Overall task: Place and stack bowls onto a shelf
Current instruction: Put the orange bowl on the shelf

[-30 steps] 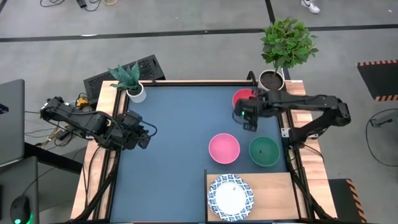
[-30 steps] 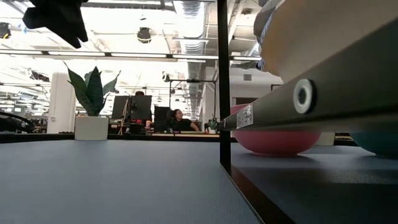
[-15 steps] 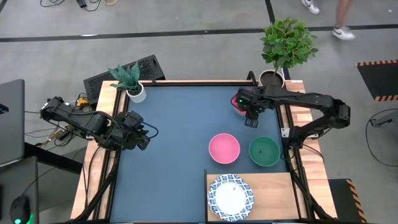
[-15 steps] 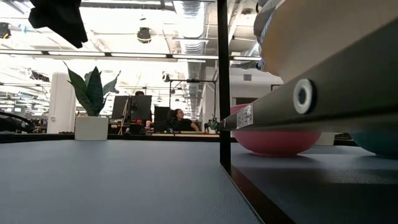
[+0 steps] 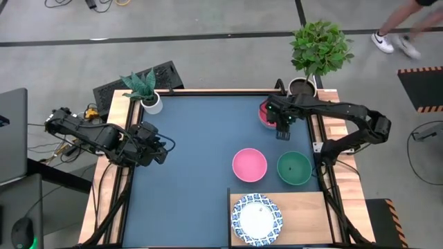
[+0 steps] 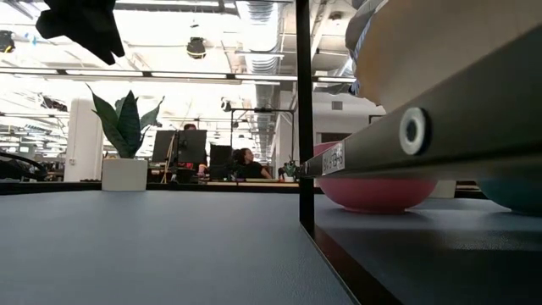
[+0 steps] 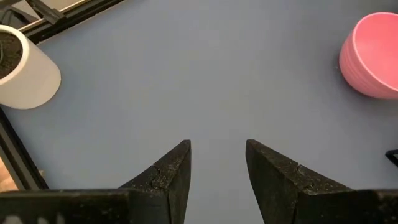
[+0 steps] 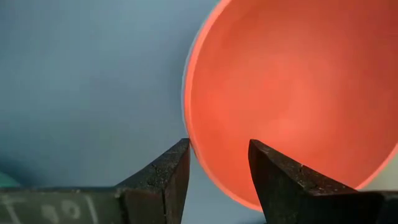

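The red bowl [image 5: 264, 112] sits near the table's far right corner, mostly hidden under my right gripper [image 5: 275, 119]. The right wrist view shows that gripper [image 8: 217, 152] open, one finger on either side of the red bowl's rim [image 8: 188, 118], with no touch showing. The pink bowl [image 5: 249, 164] and green bowl [image 5: 294, 168] rest on the table beside the shelf [image 5: 304, 214]. A white plate with a blue rim lies on the shelf's left part. My left gripper [image 5: 163, 149] waits open at the table's left edge, above bare tabletop [image 7: 217, 155].
A white pot with a spiky plant [image 5: 147, 97] stands at the far left corner, and a leafy plant in a pot [image 5: 311, 66] at the far right corner, just behind the right arm. Bare blue tabletop [image 5: 201, 159] spans the middle. A person's feet [image 5: 394, 43] pass beyond the table.
My right gripper has moved toward the table's far edge and turned, coming over the red bowl and covering most of it. The bowls have stayed where they were.
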Controlling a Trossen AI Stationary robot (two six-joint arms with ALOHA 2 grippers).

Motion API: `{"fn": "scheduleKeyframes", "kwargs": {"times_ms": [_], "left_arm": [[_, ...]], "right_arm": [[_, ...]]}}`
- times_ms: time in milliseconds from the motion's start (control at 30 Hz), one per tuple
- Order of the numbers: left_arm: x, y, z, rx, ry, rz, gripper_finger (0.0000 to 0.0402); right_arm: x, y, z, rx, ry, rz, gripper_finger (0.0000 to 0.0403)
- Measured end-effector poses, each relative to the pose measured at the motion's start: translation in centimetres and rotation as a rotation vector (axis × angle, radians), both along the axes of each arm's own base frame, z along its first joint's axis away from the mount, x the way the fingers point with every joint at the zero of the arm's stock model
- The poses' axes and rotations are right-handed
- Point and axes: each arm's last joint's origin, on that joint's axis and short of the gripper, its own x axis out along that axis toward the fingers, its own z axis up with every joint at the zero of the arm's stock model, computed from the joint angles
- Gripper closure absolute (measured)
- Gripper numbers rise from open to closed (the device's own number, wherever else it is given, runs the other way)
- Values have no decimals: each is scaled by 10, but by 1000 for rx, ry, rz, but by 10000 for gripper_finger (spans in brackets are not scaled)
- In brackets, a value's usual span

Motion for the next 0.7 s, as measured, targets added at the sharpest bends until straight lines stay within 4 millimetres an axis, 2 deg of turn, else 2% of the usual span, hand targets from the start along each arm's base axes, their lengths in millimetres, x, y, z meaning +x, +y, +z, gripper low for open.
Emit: {"fn": "scheduleKeyframes", "kwargs": {"times_ms": [367,567,700], "left_arm": [[0,0,0,1,0,0,264],[0,0,0,0,2,-3,264],[0,0,0,0,4,-4,264]], "right_arm": [[-3,-12,-2,59,-42,18,235],[2,-15,-13,86,5,25,237],[5,-17,-22,103,41,19,254]]}}
